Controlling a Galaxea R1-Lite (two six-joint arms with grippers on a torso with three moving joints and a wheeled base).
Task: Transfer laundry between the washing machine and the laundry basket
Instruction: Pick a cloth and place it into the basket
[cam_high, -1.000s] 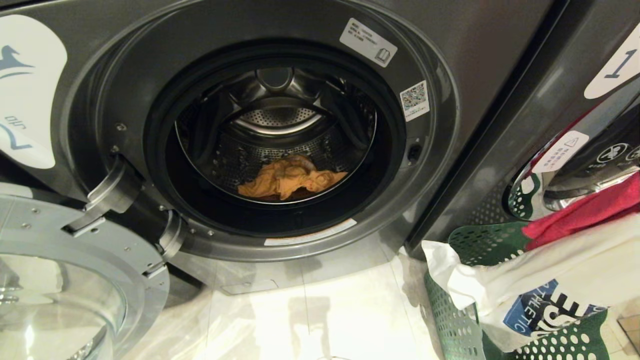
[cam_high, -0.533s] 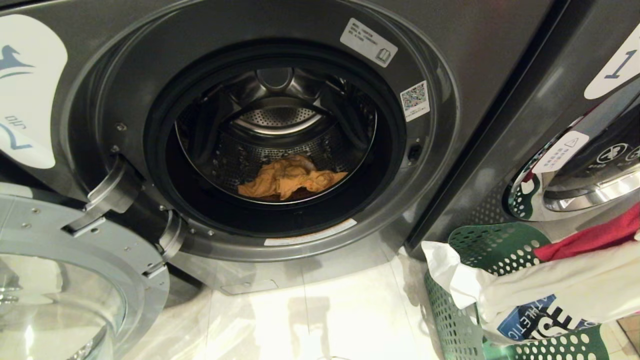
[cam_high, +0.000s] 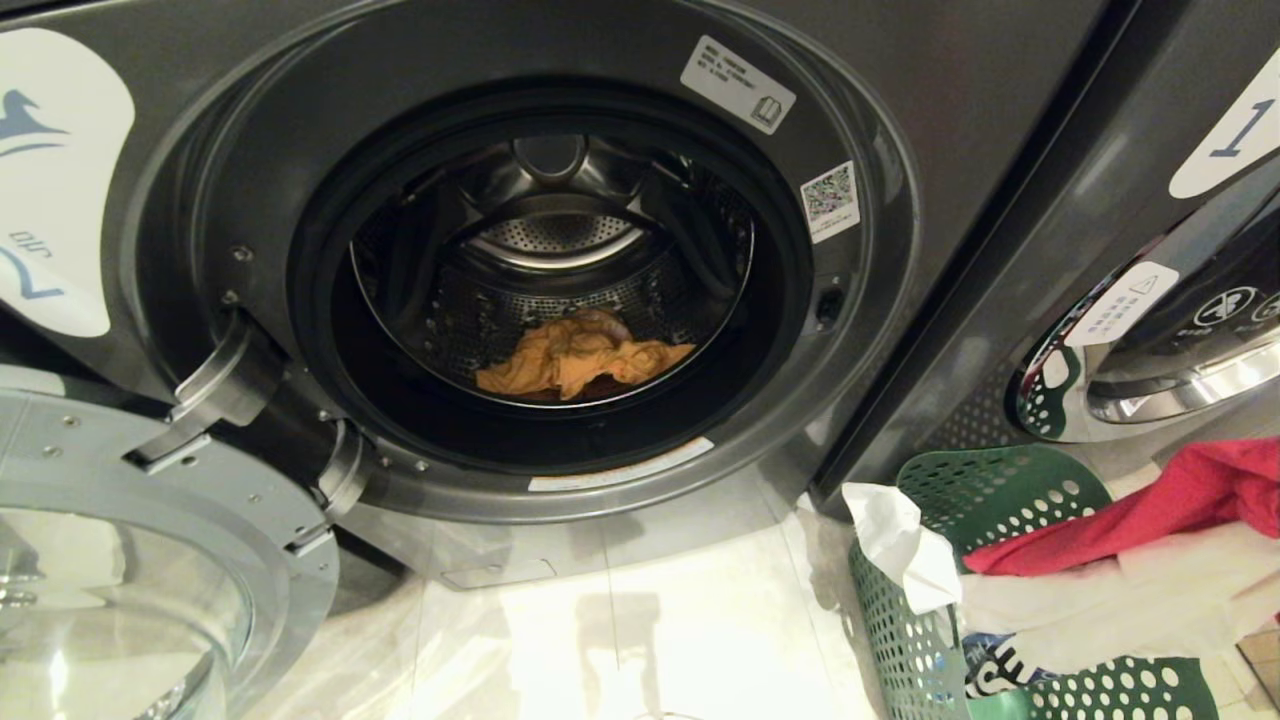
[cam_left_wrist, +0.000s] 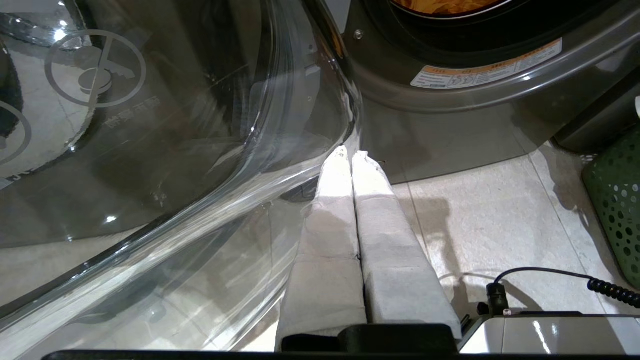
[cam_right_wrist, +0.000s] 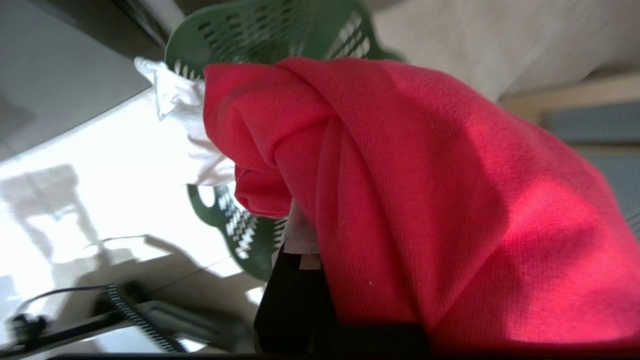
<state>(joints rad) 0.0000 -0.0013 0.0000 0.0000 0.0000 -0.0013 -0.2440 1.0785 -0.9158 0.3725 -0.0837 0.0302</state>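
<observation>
1. Right end effector (cam_right_wrist: 302, 257): buried under the red garment (cam_right_wrist: 425, 200). Fingers mostly hidden by cloth, but the bunch hangs from it, so reads as grasping the red garment. Outside the head view, off its right edge.
2. White garment (cam_high: 1100, 600): just under the red one, draped over the near rim of the basket (cam_high: 1000, 490). One corner hangs outside the rim. Cannot tell whether it is caught in the same grip.
3. Basket: right below and just ahead of the right end effector, on the floor (cam_high: 650, 620) by the washing machine (cam_high: 950, 120).
4. Orange garment (cam_high: 580, 360): at the bottom of the drum, well off to the left of the right end effector. Door (cam_high: 150, 500) swung fully open.
5. Left end effector (cam_left_wrist: 351, 156): clenched, empty, parked low with the glass door just beside it.
6. Step in hand, as judged: red garment mid-air over the basket. Direction of transfer not settled by this view alone.
7. If unloading: lower into the basket, let go, then reach left into the drum for the orange one.
8. If loading: lift clear of the rim, shake off the white cloth, swing left through the door ring.
9. Risk: trailing cloth snagging the basket rim and tipping it.
</observation>
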